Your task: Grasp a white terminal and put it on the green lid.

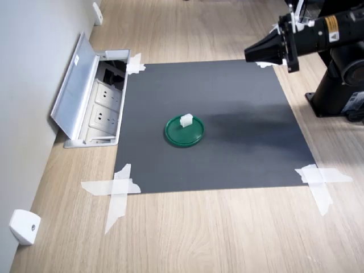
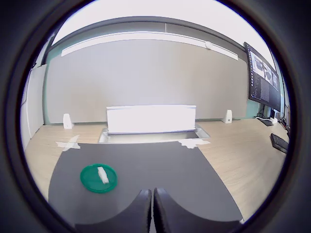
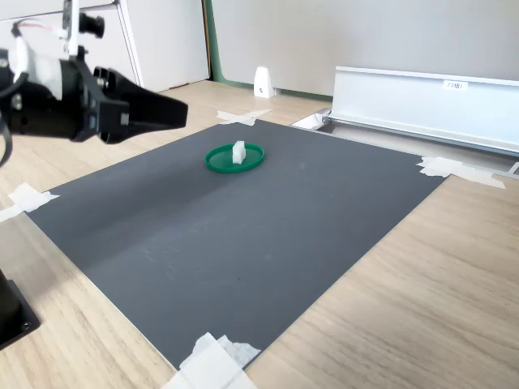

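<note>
The tiny white plastic terminal block [image 1: 186,120] sits on the flat round dark-green plastic lid [image 1: 177,136], inside its raised rim and touching its surface; in the first exterior view it lies toward the lid's far edge, and the second exterior view shows it standing upright on the lid [image 3: 219,158], off centre. The wrist view shows the same: terminal [image 2: 102,174] on the lid [image 2: 90,180]. The lid rests on the matte dark-grey rectangular mat [image 1: 239,153], near the mat's middle. The mat is fixed to the light wood-grain table top by strips of white tape at its corners [image 1: 116,190]. The black gripper [image 1: 254,53] of the arm hangs in the air above the mat's edge, well apart from the lid, carrying nothing; in the wrist view its two fingers [image 2: 138,213] lie pressed together with only a thin seam between them, so the jaws are closed and empty. In the second exterior view the gripper [image 3: 174,112] points toward the lid from the second exterior view's left. Beside the mat, on the side away from the arm base, a silver metal desk socket box [image 1: 94,105] stands with its hinged cover raised, white power sockets visible inside. A small white wedge-shaped plastic bracket [image 1: 24,226] sits against the wall, well apart from the lid.
</note>
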### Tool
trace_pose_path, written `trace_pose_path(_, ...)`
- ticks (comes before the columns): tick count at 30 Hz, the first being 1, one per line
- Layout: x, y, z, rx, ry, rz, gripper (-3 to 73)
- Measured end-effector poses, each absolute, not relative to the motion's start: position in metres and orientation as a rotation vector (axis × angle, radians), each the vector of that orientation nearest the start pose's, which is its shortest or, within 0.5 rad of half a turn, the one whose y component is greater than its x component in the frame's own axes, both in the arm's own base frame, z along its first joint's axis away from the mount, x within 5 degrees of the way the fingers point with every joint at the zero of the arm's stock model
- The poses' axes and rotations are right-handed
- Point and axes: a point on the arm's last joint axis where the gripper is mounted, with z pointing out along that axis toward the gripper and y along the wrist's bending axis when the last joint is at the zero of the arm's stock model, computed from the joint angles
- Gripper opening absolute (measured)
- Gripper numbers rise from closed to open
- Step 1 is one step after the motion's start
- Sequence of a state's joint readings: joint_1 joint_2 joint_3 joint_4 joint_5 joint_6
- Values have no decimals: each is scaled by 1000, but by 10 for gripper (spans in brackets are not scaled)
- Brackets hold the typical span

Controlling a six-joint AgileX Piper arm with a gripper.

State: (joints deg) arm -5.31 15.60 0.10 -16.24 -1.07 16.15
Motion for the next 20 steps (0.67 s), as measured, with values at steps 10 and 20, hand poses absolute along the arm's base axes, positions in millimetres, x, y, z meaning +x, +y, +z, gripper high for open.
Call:
trace_pose_path(10, 76, -4, 200, 51, 1691, -37, -6)
trace_pose_path(20, 76, -4, 200, 51, 1690, -37, -6)
